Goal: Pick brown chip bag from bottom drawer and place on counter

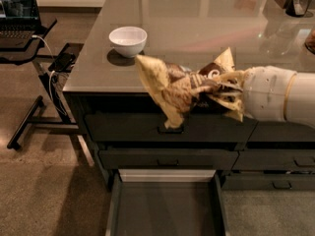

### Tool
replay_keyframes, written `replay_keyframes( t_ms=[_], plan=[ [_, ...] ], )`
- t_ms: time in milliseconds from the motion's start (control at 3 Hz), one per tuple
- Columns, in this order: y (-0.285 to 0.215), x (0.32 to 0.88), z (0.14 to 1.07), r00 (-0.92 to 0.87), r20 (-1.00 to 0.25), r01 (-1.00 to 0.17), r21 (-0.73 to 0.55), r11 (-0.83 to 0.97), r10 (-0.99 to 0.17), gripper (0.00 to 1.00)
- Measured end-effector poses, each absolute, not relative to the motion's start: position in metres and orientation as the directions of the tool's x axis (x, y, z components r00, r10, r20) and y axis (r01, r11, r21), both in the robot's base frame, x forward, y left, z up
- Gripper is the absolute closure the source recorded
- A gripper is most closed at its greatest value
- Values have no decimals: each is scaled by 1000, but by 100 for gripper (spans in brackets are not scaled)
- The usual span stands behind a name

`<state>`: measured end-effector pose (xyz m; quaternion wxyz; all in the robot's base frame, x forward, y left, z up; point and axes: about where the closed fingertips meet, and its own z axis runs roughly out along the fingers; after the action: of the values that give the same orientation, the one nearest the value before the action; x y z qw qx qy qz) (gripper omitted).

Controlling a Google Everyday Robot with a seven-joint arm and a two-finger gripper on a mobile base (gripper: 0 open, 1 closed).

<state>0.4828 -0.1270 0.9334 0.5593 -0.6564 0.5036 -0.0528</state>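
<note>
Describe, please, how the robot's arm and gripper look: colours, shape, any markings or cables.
The arm is a thick, rounded white cylinder with a few small dark dots on it and a thin tan ring further right. No cables show. The gripper, at the arm's left end by the counter's front edge, looks tan, but the bag it grips hides most of it.

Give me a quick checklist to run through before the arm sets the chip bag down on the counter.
1. Hand shut on the chip bag, at the counter's front edge: ok.
2. Bag out of the bottom drawer: ok.
3. Bag fully over the counter: not ok, its lower part hangs below the edge.
4. Bare counter behind the bag to land on: ok.
5. Gap between the bag's left corner and the bowl: cannot tell.
</note>
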Motion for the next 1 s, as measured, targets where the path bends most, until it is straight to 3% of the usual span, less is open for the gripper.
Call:
replay_keyframes(
  t_ms=[667,1000],
  plan=[
    [-159,582,962,315,-453,-508,-823,255,-834,100],
    [-157,636,969,276,-488,-499,-809,311,-828,100]
  ],
)
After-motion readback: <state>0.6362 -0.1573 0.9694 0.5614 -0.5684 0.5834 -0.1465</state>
